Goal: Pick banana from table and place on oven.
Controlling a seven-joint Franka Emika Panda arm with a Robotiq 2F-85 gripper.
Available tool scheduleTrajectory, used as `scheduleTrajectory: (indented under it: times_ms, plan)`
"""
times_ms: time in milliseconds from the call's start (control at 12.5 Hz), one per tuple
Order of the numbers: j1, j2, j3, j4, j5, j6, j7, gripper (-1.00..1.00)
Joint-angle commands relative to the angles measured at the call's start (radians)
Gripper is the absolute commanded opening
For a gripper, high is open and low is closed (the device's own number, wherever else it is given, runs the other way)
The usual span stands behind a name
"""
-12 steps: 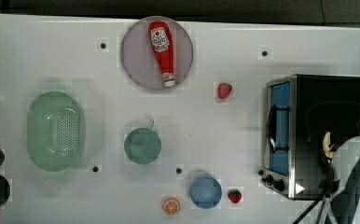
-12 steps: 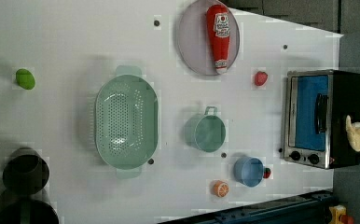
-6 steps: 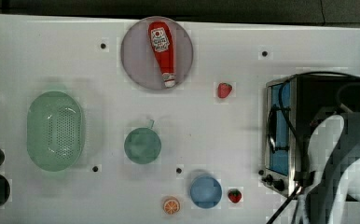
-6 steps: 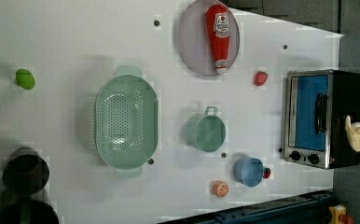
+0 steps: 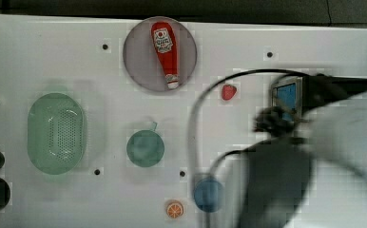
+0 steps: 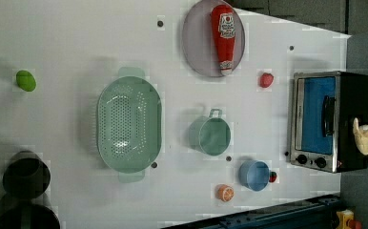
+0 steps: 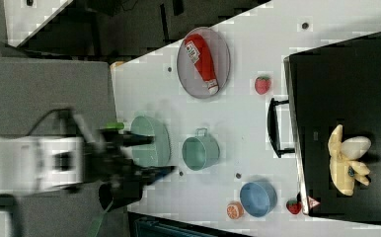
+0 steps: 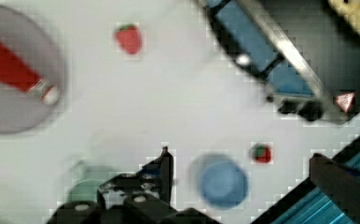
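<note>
Already the banana (image 7: 345, 160) lies on the oven (image 7: 346, 89).
Claw (image 8: 243, 179) hangs released and empty, well apart over the table (image 6: 77, 43); banana's length runs across the black top.

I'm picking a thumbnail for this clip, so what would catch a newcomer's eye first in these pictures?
Probably the red ketchup bottle lying on a grey plate at the table's far edge. Next comes the oven at the left view's right, with the pale banana lying on its black top. In the top view, the blurred arm looms over the oven end of the table.
</note>
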State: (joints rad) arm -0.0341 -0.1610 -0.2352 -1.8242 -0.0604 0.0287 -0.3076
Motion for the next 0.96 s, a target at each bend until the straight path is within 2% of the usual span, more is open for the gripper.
scheduleTrajectory:
  times_ms: [80,400,960]
  plan:
    - [0.050,-0.066,0.109,0.020,0.015,-0.031,0.355,1.00]
    - [0.050,-0.119,0.194,0.001,0.015,-0.059,0.407,1.00]
    - [0.050,-0.118,0.203,-0.017,0.015,-0.063,0.407,1.00]
